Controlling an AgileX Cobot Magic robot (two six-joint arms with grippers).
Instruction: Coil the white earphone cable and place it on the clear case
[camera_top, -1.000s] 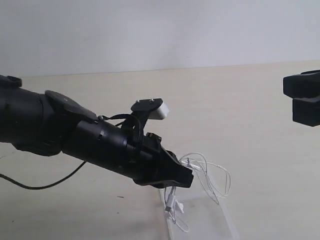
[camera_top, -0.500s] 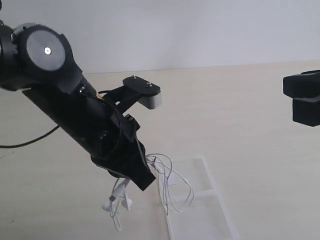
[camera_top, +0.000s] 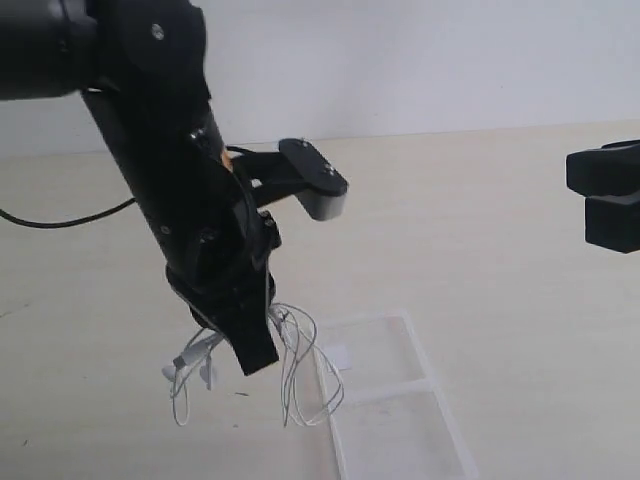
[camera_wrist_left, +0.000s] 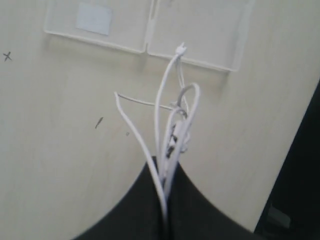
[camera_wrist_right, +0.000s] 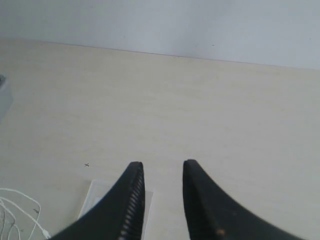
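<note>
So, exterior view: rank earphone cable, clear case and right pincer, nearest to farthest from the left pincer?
1. white earphone cable, gripped by the left pincer.
2. clear case, just right of it.
3. right pincer, far right edge.

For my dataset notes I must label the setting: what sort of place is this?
Probably a lab test bench: a pale table, a plain white wall, and a black robot gripper holding an earphone cable near a clear case.
</note>
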